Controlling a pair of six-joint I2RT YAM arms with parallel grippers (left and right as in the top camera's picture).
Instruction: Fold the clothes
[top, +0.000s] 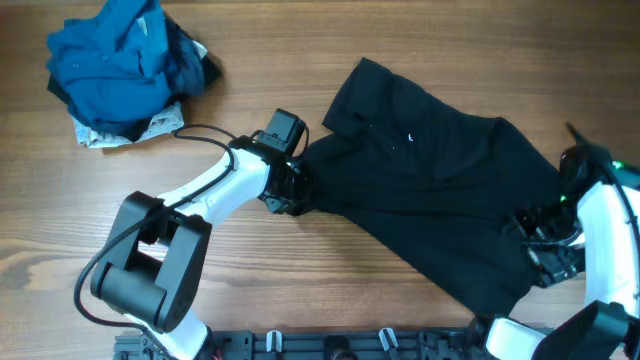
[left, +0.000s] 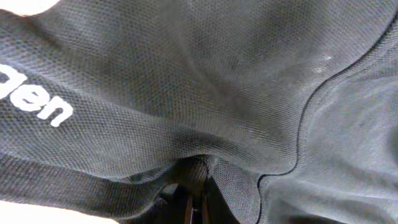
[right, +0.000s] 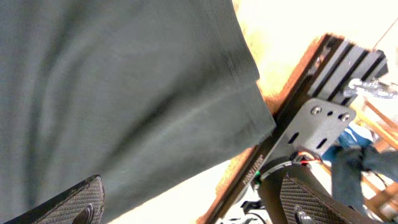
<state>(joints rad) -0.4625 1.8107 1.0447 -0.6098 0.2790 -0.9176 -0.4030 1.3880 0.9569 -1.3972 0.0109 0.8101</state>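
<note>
judging from how the black shirt (top: 440, 190) lies, the folding is barely begun: it is spread loosely and rumpled across the middle and right of the table (top: 300, 300), slanting from upper left to lower right, and no clean fold is seen in it. its left edge is pinched by the left gripper (top: 286, 196); in the left wrist view the mesh cloth is gathered into a tuck between jaws closed on it. the right gripper (top: 548, 262) is set at the shirt's lower right edge, and its fingers (right: 81, 202) are spread apart above the shirt with nothing between them, so nothing is clamped there. a heap of blue clothes (top: 120, 65) is left at the far left corner, well apart from the shirt. flattening and folding the shirt, then the heap, are judged to remain.
</note>
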